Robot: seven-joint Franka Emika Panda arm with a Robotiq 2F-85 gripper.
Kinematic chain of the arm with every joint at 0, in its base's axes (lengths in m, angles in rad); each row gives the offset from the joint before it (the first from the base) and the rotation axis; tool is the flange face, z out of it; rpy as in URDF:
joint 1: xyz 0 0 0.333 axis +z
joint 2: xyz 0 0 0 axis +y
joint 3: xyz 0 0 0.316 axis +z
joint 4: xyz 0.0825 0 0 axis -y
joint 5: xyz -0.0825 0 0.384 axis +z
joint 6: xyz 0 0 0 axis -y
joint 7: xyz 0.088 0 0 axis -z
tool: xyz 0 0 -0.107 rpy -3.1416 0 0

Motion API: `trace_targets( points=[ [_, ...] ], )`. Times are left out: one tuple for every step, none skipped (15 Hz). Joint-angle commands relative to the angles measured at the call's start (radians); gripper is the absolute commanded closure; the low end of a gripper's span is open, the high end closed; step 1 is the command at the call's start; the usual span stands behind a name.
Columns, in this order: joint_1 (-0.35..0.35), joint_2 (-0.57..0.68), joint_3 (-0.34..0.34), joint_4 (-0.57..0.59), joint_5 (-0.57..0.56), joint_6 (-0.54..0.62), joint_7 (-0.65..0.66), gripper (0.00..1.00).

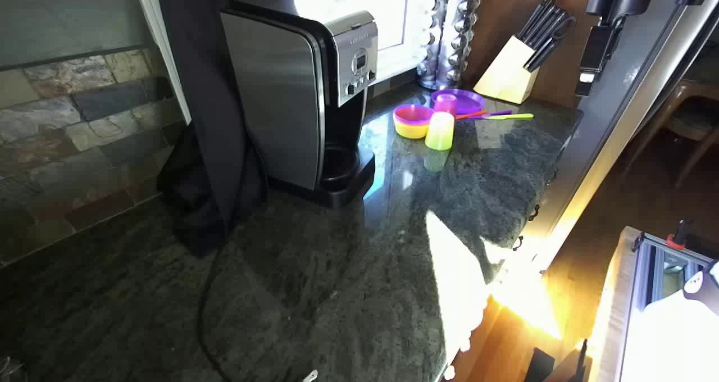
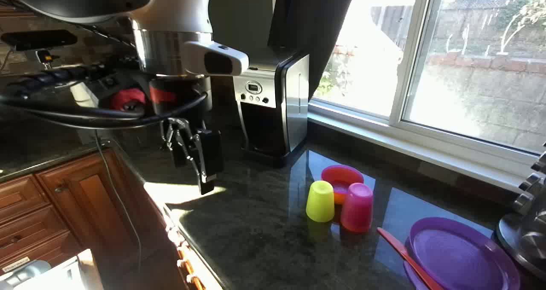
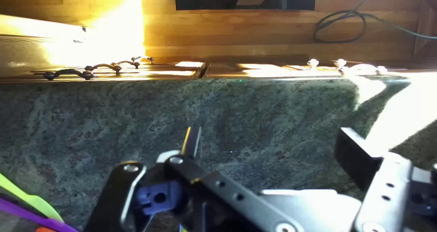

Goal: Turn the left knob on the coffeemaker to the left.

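Note:
The coffeemaker point(image 1: 275, 101) stands upright on the dark counter, steel-sided with a silver front panel. It also shows in an exterior view point(image 2: 293, 106). Its left knob point(image 2: 243, 97) is small and dark, low on the panel, and shows there too point(image 1: 351, 89). A matching right knob point(image 2: 265, 100) sits across from it. My gripper point(image 2: 192, 167) hangs above the counter, apart from the coffeemaker. It is partly seen at the top right of an exterior view point(image 1: 587, 70). In the wrist view its fingers point(image 3: 273, 141) are wide apart with nothing between them. The coffeemaker is out of the wrist view.
A yellow cup point(image 2: 320, 201), pink cup point(image 2: 357, 207), bowls point(image 2: 342, 177) and purple plate point(image 2: 456, 247) stand on the counter. The knife block point(image 1: 508, 70) and spice rack point(image 1: 449, 36) are behind them. A black curtain point(image 1: 210, 90) hangs beside the coffeemaker. The counter's edge point(image 3: 218, 79) shows.

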Motion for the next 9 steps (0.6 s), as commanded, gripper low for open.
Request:
trace_targets(
  points=[
    [0.004,0.0,-0.003,0.002,-0.001,-0.002,0.002,0.0],
    [0.004,0.0,-0.003,0.002,-0.001,-0.002,0.002,0.0],
    [0.004,0.0,-0.003,0.002,-0.001,-0.002,0.002,0.0],
    [0.004,0.0,-0.003,0.002,-0.001,-0.002,0.002,0.0],
    [0.004,0.0,-0.003,0.002,-0.001,-0.002,0.002,0.0],
    [0.004,0.0,-0.003,0.002,-0.001,-0.002,0.002,0.0],
    [0.026,0.038,0.008,0.026,0.011,0.005,-0.004,0.0],
    [0.049,0.058,0.018,0.042,0.021,0.001,-0.018,0.0],
    [0.08,0.081,0.039,0.061,0.03,-0.006,-0.031,0.0]
  ],
)
